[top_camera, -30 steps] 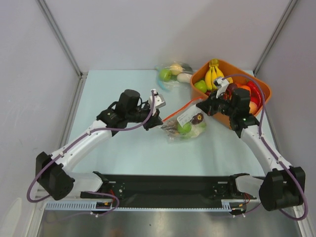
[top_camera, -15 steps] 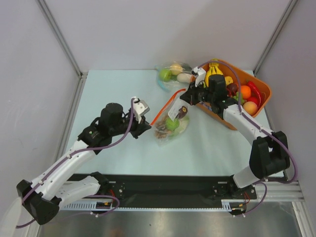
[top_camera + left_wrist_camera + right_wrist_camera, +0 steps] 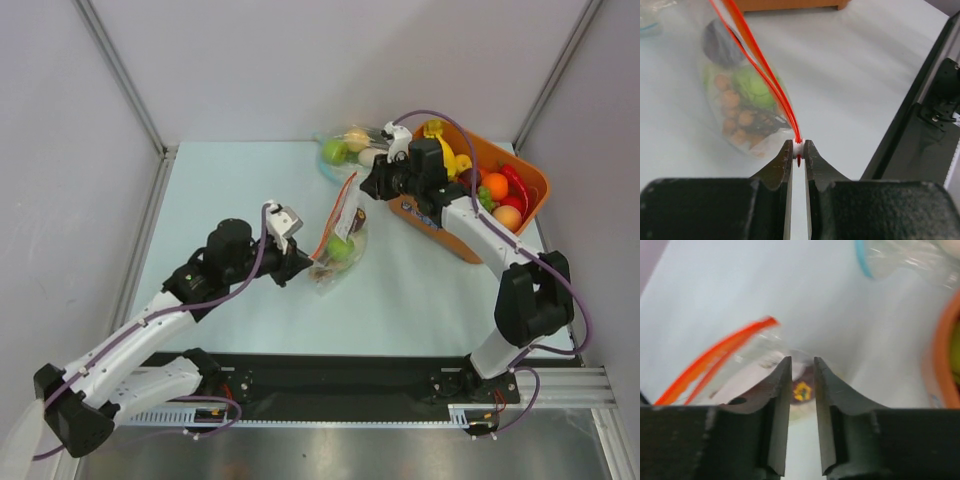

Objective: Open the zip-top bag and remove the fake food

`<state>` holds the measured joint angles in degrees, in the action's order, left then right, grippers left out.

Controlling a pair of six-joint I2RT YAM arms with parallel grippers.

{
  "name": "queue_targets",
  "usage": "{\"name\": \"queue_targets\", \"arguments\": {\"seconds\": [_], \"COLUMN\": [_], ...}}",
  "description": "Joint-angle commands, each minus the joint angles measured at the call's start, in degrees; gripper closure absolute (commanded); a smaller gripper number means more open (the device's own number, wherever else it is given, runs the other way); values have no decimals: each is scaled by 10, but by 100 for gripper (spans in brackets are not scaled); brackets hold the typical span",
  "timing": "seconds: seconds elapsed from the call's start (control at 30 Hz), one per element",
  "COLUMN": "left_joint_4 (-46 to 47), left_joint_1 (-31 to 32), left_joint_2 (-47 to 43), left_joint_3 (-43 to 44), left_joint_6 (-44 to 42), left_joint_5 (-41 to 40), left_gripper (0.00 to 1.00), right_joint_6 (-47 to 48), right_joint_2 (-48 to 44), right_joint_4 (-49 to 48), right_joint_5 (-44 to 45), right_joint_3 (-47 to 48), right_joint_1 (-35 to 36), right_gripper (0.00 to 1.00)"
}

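Left gripper (image 3: 798, 148) is shut tight on the red end of the zip-top bag (image 3: 337, 232) — the fake food (image 3: 751, 87) sits inside. Right gripper (image 3: 801, 372) has jaws a little apart — holding nothing.

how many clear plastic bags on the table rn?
2. The zip-top bag with the orange-red strip is mid-table, its strip end pinched by the left gripper. The second bag sits at the far edge beside the orange bin. None seems hidden.
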<state>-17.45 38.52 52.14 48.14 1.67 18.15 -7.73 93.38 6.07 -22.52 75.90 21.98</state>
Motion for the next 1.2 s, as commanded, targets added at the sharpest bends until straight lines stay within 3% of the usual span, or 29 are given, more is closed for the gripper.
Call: {"name": "queue_targets", "arguments": {"seconds": [0.0, 0.1, 0.3, 0.67, 1.17], "left_joint_4": [56, 85, 97, 96, 91], "left_joint_1": [29, 36, 41, 56, 74], "left_joint_2": [23, 34, 51, 58, 60], "left_joint_3": [-1, 6, 17, 20, 25], "left_joint_6": [39, 43, 40, 40, 43], "left_joint_5": [0, -10, -8, -15, -28], "left_gripper": [100, 100, 99, 100, 100], "right_joint_6": [-23, -37, -97, -116, -111], "right_joint_2": [-42, -82, -152, -124, -95], "right_joint_4": [39, 77, 94, 132, 134], "right_joint_5": [114, 147, 120, 108, 99], "right_joint_3": [21, 7, -31, 17, 38], "right_joint_1": [-13, -13, -9, 64, 90], "right_gripper": [69, 57, 51, 48, 48]}}
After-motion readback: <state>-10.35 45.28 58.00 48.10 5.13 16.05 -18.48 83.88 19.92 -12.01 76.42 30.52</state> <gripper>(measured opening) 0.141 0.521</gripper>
